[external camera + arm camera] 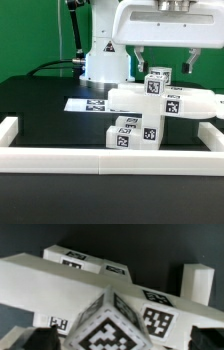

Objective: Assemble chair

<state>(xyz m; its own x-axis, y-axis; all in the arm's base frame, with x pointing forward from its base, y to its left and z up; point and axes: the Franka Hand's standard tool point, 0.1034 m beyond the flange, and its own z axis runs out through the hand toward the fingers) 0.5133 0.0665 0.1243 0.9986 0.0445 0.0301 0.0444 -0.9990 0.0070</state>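
Note:
The chair parts (150,100) are white blocky pieces with black-and-white tags, grouped in the middle of the black table. A long flat piece runs to the exterior view's right (200,105). A small tagged block (157,80) stands up on top of it. More tagged blocks (130,135) sit in front, near the border wall. My gripper (165,62) hangs just above the upright block, open and empty. In the wrist view the tagged block (115,328) lies between my dark fingertips (42,339), with a gap on each side. The flat piece (60,280) lies beyond it.
A low white border wall (110,157) runs along the front and both sides of the table. The marker board (88,103) lies flat behind the parts, at the exterior view's left. The robot base (100,60) stands at the back.

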